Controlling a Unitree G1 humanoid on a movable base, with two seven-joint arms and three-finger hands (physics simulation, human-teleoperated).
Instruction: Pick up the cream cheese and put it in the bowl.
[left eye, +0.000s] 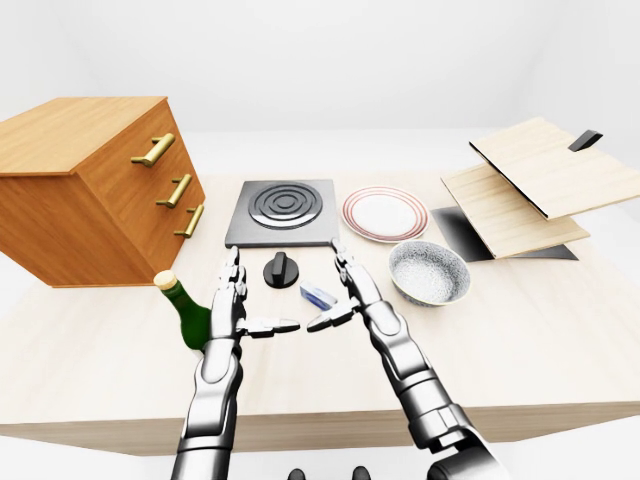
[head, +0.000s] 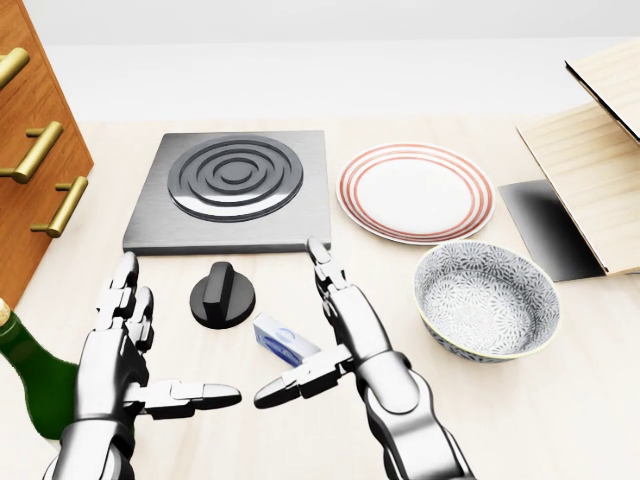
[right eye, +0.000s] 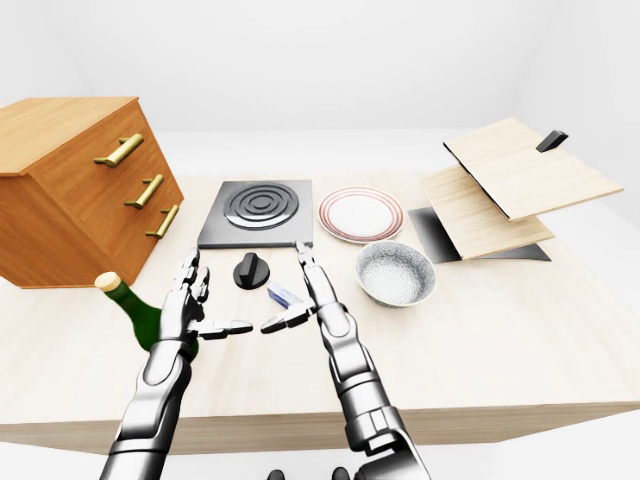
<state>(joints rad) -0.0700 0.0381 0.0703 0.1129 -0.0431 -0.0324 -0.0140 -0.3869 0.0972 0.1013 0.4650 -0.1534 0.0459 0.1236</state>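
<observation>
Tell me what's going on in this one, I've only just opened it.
A simulated humanoid is working at a wooden table. Its right hand is open beside the cream cheese, a small blue-and-white pack lying on the table, thumb reaching under it in the head view; nothing is gripped yet. The left hand hovers open, holding nothing. The patterned bowl to the right holds nothing.

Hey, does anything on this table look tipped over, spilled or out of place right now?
Only the cream cheese: it lies askew on the table, angled between the knob and the open right hand, not in the bowl, which looks empty. Nothing looks spilled or broken.
</observation>
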